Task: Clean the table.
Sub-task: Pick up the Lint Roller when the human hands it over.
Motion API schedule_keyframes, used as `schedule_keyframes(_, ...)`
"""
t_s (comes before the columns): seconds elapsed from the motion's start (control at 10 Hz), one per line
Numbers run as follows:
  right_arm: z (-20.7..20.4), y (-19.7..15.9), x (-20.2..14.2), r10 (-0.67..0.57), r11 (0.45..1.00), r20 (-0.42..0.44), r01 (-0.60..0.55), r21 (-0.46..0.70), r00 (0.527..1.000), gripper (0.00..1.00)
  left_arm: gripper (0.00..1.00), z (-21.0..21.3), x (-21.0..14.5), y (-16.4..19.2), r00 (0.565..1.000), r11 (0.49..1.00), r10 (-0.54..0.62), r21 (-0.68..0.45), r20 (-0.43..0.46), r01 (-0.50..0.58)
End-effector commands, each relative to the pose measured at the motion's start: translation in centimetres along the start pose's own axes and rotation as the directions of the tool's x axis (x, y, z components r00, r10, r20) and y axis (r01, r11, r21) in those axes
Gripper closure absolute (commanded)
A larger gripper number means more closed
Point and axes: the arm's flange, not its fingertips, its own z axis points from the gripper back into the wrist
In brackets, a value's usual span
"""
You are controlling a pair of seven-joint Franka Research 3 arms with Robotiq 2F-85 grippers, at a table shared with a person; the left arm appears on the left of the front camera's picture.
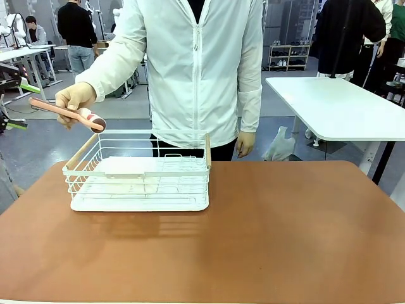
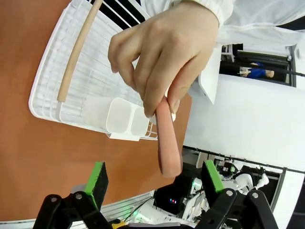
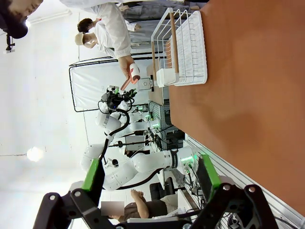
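The reddish-brown table (image 1: pixel 253 234) carries a white wire basket (image 1: pixel 139 174) with wooden handles at its far left. A person's hand (image 1: pixel 74 96) holds a pink-handled tool (image 1: pixel 60 111) with a small roller-like head above the basket's left end. My left gripper (image 2: pixel 155 179) is open, and the tip of the pink handle (image 2: pixel 169 148) hangs just between its green pads (image 2: pixel 97 179) without touching them. At the front view's left edge the left gripper (image 1: pixel 14 101) meets the handle's end. My right gripper (image 3: pixel 148 174) is open and holds nothing, off the table's side.
The person in a white jacket (image 1: pixel 196 69) stands at the far edge behind the basket. A white table (image 1: pixel 342 107) stands at the back right. The basket (image 2: pixel 86 86) has a small white two-cell holder (image 2: pixel 126 117) on its end. Bare tabletop stretches right of the basket.
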Motion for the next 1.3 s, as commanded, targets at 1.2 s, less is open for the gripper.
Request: schedule_keyframes(1.2,0.1,0.2,0.0,-0.006,1.000,0.003,0.006,-0.007,1.000,0.00,0.19,-4.8,0.6,-1.5,0.989,0.996,0.079,0.031,0.126,-0.083)
